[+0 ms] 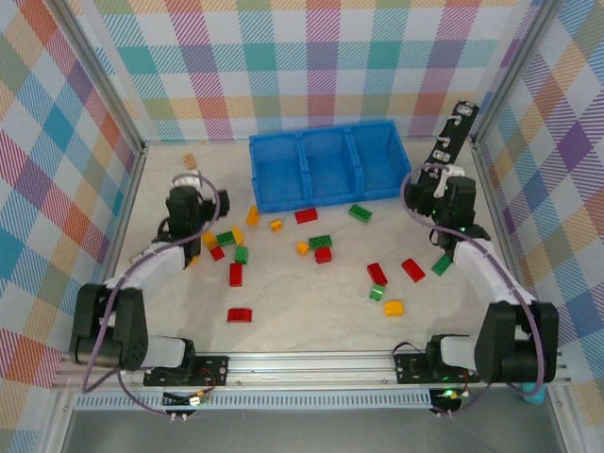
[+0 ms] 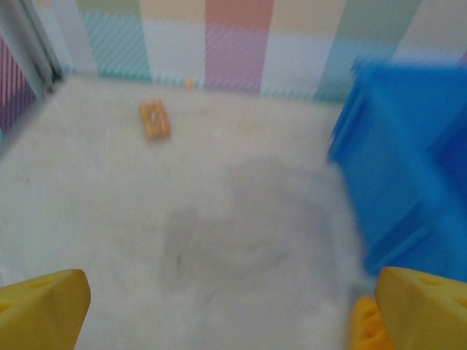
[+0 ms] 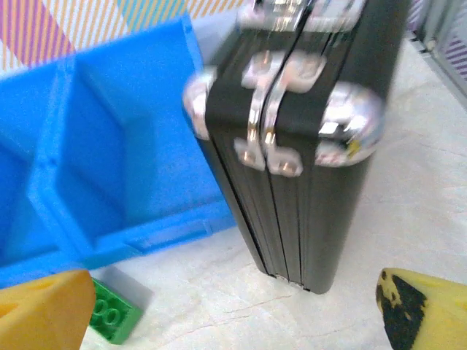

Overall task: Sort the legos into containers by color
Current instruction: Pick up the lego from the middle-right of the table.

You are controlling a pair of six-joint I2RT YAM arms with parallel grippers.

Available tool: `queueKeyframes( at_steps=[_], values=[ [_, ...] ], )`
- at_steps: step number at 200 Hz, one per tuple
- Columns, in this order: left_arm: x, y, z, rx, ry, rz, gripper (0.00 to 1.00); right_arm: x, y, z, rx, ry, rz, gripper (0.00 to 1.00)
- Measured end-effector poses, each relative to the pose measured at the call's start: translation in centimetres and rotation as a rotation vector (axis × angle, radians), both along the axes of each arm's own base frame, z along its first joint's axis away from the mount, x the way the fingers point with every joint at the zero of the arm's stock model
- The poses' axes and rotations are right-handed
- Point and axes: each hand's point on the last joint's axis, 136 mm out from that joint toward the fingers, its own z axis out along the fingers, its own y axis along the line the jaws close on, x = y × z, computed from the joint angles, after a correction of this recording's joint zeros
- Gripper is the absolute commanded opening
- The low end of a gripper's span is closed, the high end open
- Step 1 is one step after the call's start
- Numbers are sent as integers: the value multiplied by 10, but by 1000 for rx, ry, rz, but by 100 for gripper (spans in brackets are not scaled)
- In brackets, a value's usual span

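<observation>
Top view: legos [image 1: 321, 242] were scattered on the table [image 1: 302, 294] in front of the bin [image 1: 326, 200]. One red lego [image 1: 236, 274] had its long axis running away from me, and another lay crosswise by the bin's front wall. The bin ran left-right, all three compartments empty. My left gripper [image 1: 189, 179] sat left of it and my right gripper [image 1: 429, 179] sat by its right end, near a black case [image 1: 455, 127].

Left wrist: fingers [image 2: 40, 310] were spread wide with nothing between them, and a tan block [image 2: 155, 119] ahead pointed away.

Right wrist: spread too, nothing held. A green lego [image 3: 109, 315] sat just beside my left finger, in front of an empty compartment.
</observation>
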Motion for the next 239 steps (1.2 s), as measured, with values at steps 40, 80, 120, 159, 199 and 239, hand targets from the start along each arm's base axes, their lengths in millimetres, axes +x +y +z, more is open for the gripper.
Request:
queueKeyframes(
  at_steps=[40, 80, 120, 159, 199, 239],
  values=[
    [-10, -38, 106, -39, -53, -114, 100, -62, -13, -16, 96, 209, -159, 99],
    [-32, -57, 125, -30, 50, -248, 100, -109, -18, -51, 191, 375, -290, 99],
    [-56, -65, 129, -30, 79, -325, 100, -138, -35, -107, 273, 522, -430, 100],
    [-67, -68, 135, -42, 61, -351, 100, -134, -52, -130, 339, 568, -508, 94],
    [-72, -69, 136, -49, 57, -364, 100, -125, -60, -159, 360, 634, -526, 82],
    [-78, -70, 141, -61, 42, -372, 100, -124, -67, -178, 380, 692, -544, 76]
  ],
)
